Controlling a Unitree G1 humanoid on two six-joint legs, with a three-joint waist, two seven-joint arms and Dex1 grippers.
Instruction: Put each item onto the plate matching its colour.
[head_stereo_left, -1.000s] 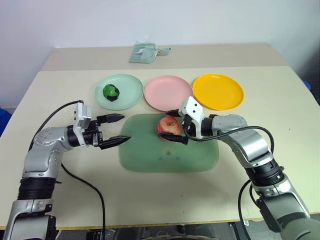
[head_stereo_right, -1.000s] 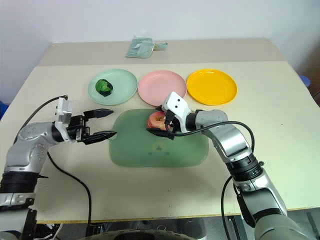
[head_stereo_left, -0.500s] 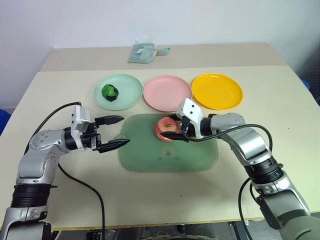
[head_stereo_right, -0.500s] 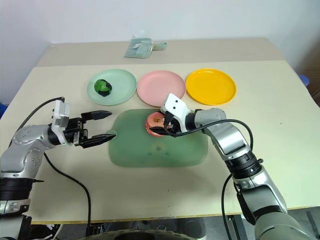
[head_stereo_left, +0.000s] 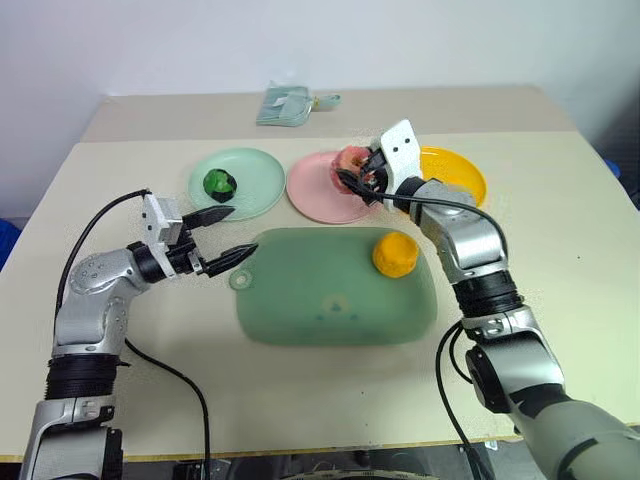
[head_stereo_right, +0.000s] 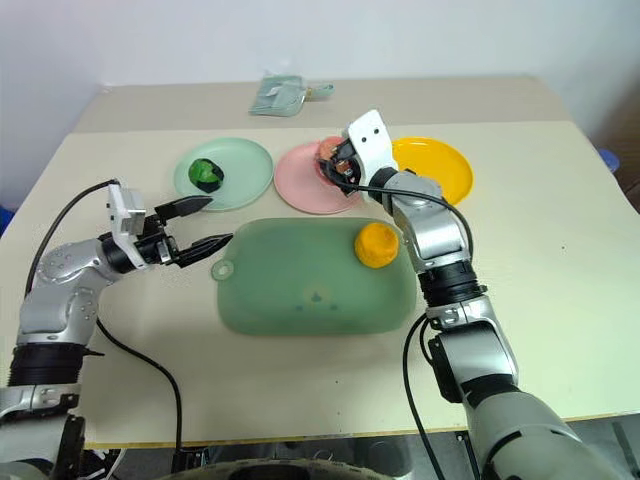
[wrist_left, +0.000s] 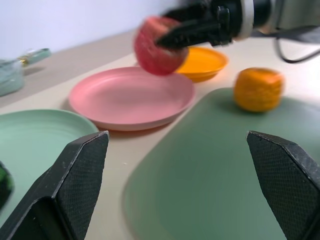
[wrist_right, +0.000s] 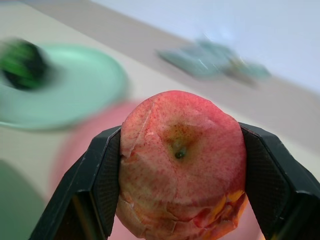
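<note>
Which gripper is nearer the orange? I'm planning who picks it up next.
The right gripper, holding the apple over the pink plate, is nearer the orange; the left gripper is across the mat.

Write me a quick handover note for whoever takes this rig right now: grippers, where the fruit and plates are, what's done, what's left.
Right gripper: shut on the pink-red apple, held above the round pink plate.
Left gripper: open, empty, beside the translucent green cutting mat.
Done: dark green lumpy ball lies on the mint green plate.
Left: set the apple down on the pink plate; move the orange from the mat to the yellow-orange plate.
</note>
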